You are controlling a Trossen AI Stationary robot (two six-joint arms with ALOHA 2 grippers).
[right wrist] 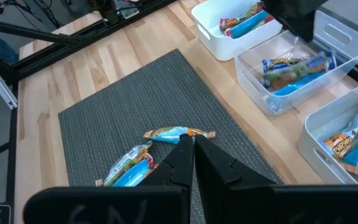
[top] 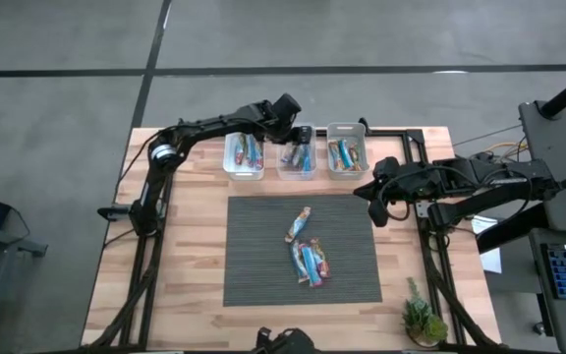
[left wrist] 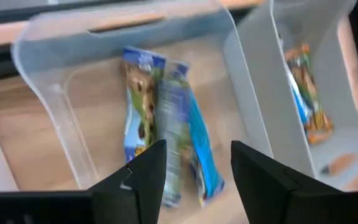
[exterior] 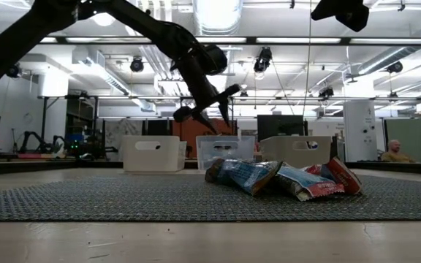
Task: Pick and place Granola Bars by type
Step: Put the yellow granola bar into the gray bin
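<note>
Up over the middle bin hangs the left gripper. Its two dark, flat fingers stand apart with a gap between them, and nothing is held in them. Under that gap, in the left wrist view, lie granola bars on the floor of the bin. Their wrappers are shiny and crinkly, mostly blue, with brown print on one.

Three small bins sit in a row at the far edge of the wooden table. The middle one is clear plastic with smooth, rounded corners. The left bin and the right bin look white, and each has a few long, thin bars inside. The bars in the right bin show orange print next to the blue.

A dark grey mat with a rough, woven look covers the middle of the table. More bars lie on it in a small, loose pile, and one bar lies just beside the pile, a bit bent. In the low view the pile looks puffy and wrinkled, with blue and red wrappers.

The right gripper waits above the right side of the mat, near its far corner. Its fingers are pressed together and hold nothing.

A small green plant stands at the near right corner of the table.
</note>
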